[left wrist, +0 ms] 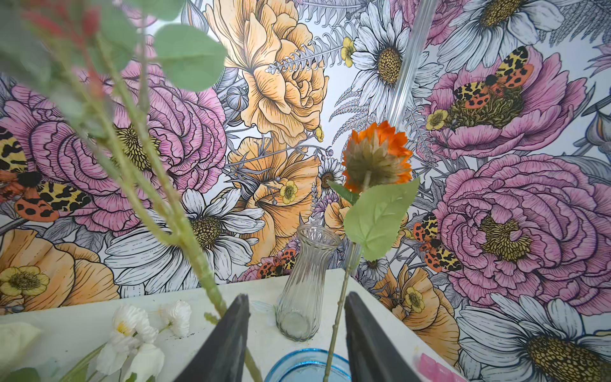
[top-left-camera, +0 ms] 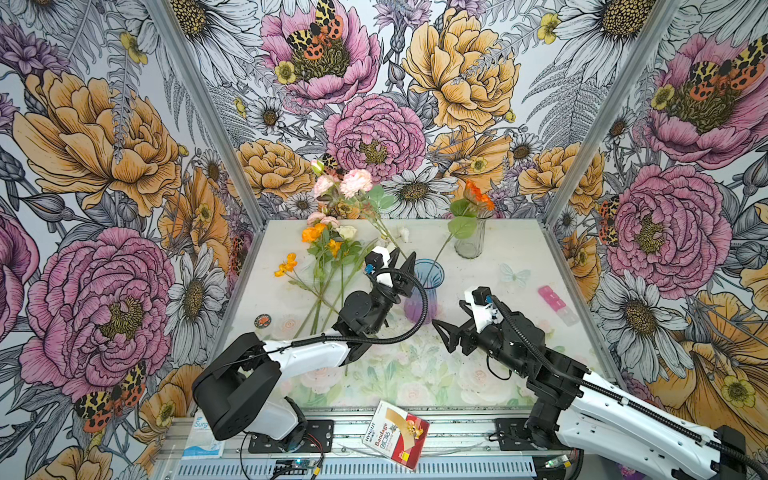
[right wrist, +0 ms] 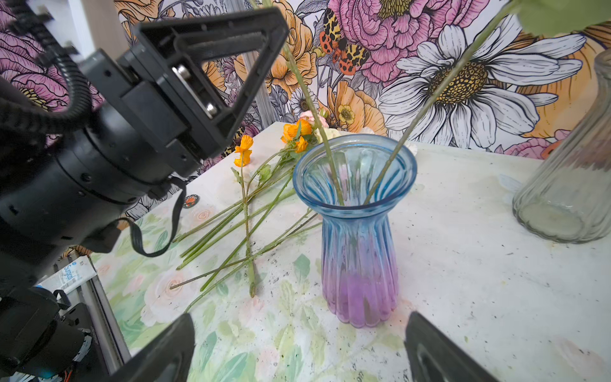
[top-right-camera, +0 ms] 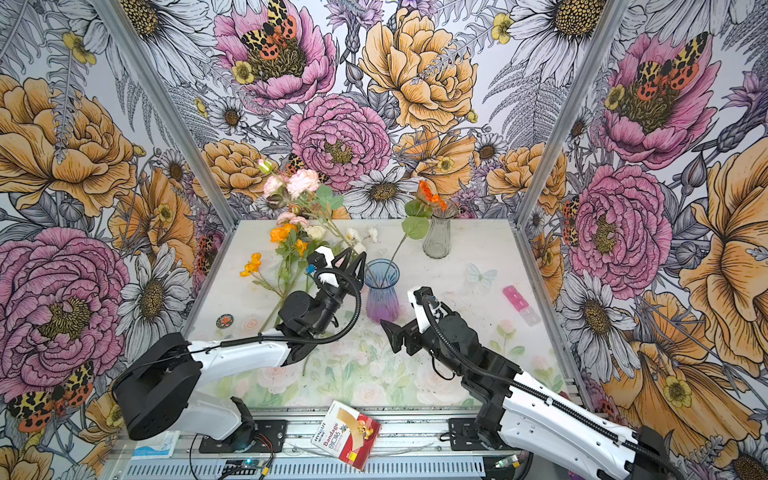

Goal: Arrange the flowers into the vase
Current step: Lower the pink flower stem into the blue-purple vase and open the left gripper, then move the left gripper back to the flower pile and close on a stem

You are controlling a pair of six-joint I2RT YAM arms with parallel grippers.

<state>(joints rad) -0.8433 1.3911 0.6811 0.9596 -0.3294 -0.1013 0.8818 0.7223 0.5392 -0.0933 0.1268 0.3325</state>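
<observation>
Bright even light, faint shadows, wide-angle edge bending, blurred close foreground

The ribbed vase [top-right-camera: 382, 299] fades from blue at the rim to purple at the base. At its one o'clock stands a clear ribbed glass vase [top-right-camera: 437, 237]. At ten o'clock lie flowers [top-right-camera: 291, 245] with orange, pink and cream blooms on green stems. At six o'clock is a red-and-white bandage box [top-right-camera: 347, 434].

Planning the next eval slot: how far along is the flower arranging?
Done: two stems stand in the blue vase, a pink-bloomed stem and an orange-bloomed stem.
In hand: nothing. The left gripper sits at the rim, jaws apart, pinching neither. The right gripper is open and empty before the vase.
Left: the pile of flowers lying on the table beside the vase.
</observation>
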